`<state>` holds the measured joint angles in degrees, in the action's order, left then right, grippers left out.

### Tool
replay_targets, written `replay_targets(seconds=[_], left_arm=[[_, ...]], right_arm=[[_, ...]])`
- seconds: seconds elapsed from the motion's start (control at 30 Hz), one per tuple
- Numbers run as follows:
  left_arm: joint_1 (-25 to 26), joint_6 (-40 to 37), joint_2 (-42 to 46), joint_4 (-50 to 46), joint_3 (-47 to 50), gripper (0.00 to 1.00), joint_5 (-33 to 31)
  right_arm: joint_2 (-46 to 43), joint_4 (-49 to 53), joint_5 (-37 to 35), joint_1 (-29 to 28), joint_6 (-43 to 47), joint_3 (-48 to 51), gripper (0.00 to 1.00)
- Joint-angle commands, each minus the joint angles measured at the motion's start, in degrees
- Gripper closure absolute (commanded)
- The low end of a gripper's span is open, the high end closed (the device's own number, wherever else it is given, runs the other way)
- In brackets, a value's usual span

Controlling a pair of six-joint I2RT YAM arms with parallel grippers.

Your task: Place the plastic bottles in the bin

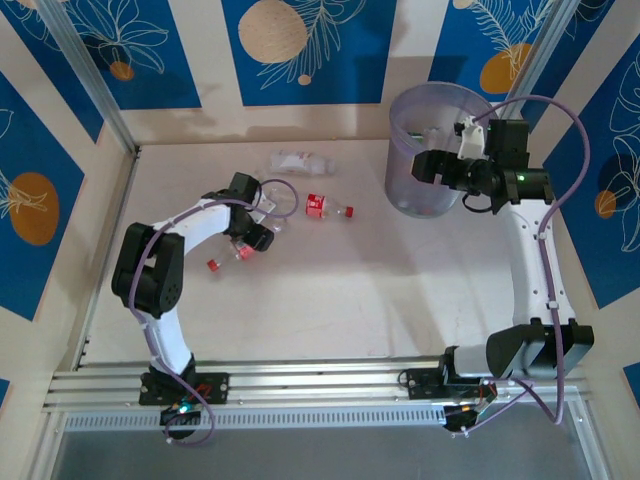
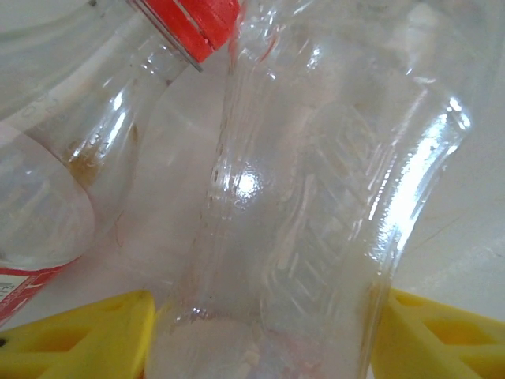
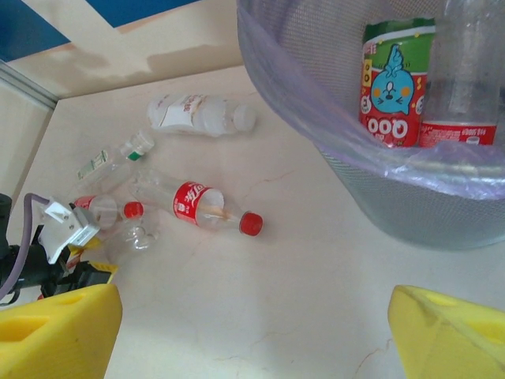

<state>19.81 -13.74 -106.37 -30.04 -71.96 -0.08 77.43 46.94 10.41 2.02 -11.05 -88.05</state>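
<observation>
Over on the left half of the surface (image 1: 400,290), the left jaws are pinching a clear bottle (image 2: 300,221) across its body; its walls meet the yellow fingers (image 2: 79,339) on both sides. Just beside it lies a second bottle (image 2: 71,158), its red cap (image 2: 197,20) close to my lens and a strip of red label at its lower edge.

From the right wrist I can see three more bottles lying loose on the surface. A red-label bottle (image 3: 201,207) lies on its side near the middle, a whitish-label bottle (image 3: 197,114) sits farther back, and a small green-capped bottle (image 3: 118,154) lies between them, off to the left.

The bin (image 1: 405,190) stands at the far right. Inside it, a multicoloured-label bottle (image 3: 394,79) and another red-labelled one (image 3: 465,95) sit side by side.

The right jaws hang by the bin's rim, spread wide with nothing between them.
</observation>
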Motion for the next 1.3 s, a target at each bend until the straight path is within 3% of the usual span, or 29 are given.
replay_targets(seconds=[0.0, 0.43, 0.57, 0.8, 0.93, 1.1, 1.27], left_arm=[[0.76, 2.64, 0.91, -2.53, 0.56, 0.35, 0.13], [0.8, 16.64, 14.89, -1.22, 4.65, 0.35, 7.97], [0.8, 21.73, 17.85, 0.76, 5.75, 0.35, 8.58], [0.58, 40.17, 22.81, 7.38, 7.36, 0.38, 6.41], [-0.06, 51.4, 25.87, 17.73, 12.85, 0.42, 9.8], [-0.72, 59.42, 27.89, 26.43, 17.39, 0.43, 11.52], [-1.13, 69.28, 28.16, 37.85, 22.81, 0.44, 16.1]], right_arm=[[-2.49, -0.28, 1.76, -1.0, -1.23, 1.28, 0.12], [-7.59, 1.54, 4.36, -3.6, -2.31, 4.88, 0.13], [-8.5, -0.07, 10.13, -5.18, -2.31, 6.07, 0.13], [-5.68, -2.95, 17.09, -18.71, -2.01, 8.57, 0.14], [-2.46, -9.38, 18.57, -26.01, -5.4, 13.0, 0.15], [4.36, -16.76, 17.4, -34.19, -7.63, 14.04, 0.15], [9.07, -26.4, 17.17, -38.87, -9.02, 16.7, 0.16]])
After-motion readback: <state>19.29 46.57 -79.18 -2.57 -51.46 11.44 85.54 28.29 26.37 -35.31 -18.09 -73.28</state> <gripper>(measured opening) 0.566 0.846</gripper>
